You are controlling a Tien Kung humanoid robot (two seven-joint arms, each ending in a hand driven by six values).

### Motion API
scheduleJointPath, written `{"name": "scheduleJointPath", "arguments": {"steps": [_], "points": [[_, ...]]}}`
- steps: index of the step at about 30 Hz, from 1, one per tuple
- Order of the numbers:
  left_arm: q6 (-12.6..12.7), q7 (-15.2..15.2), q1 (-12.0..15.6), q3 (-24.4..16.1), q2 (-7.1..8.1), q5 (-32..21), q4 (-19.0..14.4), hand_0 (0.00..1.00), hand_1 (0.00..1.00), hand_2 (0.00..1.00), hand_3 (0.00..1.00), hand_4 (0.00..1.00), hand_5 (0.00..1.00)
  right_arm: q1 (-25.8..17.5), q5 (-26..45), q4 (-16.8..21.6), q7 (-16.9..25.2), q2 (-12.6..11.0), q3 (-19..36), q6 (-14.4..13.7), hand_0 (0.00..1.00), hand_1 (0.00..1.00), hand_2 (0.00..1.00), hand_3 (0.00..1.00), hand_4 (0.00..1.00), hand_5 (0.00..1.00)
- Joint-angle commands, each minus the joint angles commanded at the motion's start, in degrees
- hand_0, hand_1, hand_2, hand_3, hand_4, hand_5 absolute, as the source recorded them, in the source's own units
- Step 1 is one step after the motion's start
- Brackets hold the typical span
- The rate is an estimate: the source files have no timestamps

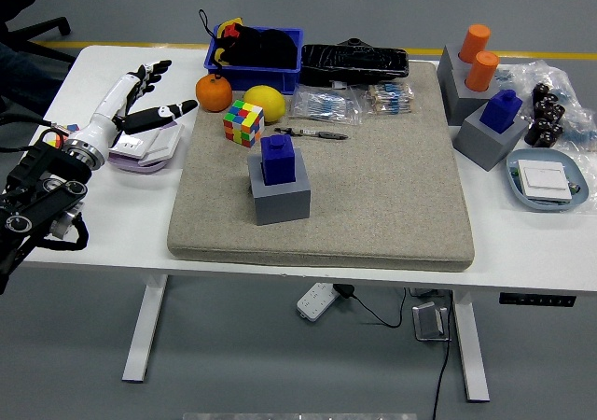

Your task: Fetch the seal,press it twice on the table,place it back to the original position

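Seal: blue seal (278, 153) stands upright in its grey block holder (281, 199), on the beige mat (373, 187), left of the mat's centre.
Handling (my judgement): looks like rigid plastic, light, smooth-sided; not fragile. It could slip under a loose pinch.
Grasp point: I would take the upper blue body from both sides, above the holder's top face, and lift straight up so the holder does not tip.
Near neighbours: colour cube (242, 122) just behind-left of the seal, lemon (264, 99) and orange (214, 91) behind that; pen (312, 133) lying on the mat just behind the seal.
Left hand: left hand (140, 101) well apart from the seal, over the left side of the surface (112, 205) above a white-lilac pad (145, 145); fingers spread, holding nothing.
Right hand: not visible.
Other seals: second blue one (504, 108) in a grey holder at far right, near two orange ones (478, 54).
Status: seal seated in holder, hand clear of it.
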Motion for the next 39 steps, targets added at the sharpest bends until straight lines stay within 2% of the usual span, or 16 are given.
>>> {"name": "scheduleJointPath", "arguments": {"steps": [6,13,26,39], "points": [[0.05,0.20,1.08,-2.19,1.72,0.09,1.17,0.912,0.926,0.913,0.908,0.998,0.429,-0.03,-0.06,-0.01,0.04,-0.23,-0.01,-0.08,0.863,0.773,0.719,0.742,0.796,0.568],[0.01,0.31,1.91,-3.04,2.78,0.00,1.82,0.906,0.908,0.895,0.898,0.998,0.424,-0.32,-0.19,-0.01,0.20,-0.12,0.34,-0.13,0.863,0.773,0.720,0.743,0.795,0.569],[0.33,0.21,2.55,-6.04,3.68,0.55,2.08,0.905,0.911,0.891,0.895,0.998,0.410,-0.47,-0.53,-0.01,0.13,-0.08,1.36,-0.16,0.863,0.773,0.723,0.743,0.795,0.569],[0.31,0.51,2.56,-6.73,4.03,0.88,1.98,0.902,0.903,0.884,0.895,0.998,0.383,-0.47,-0.61,-0.02,0.23,0.22,1.88,-0.24,0.863,0.773,0.724,0.743,0.796,0.569]]}}
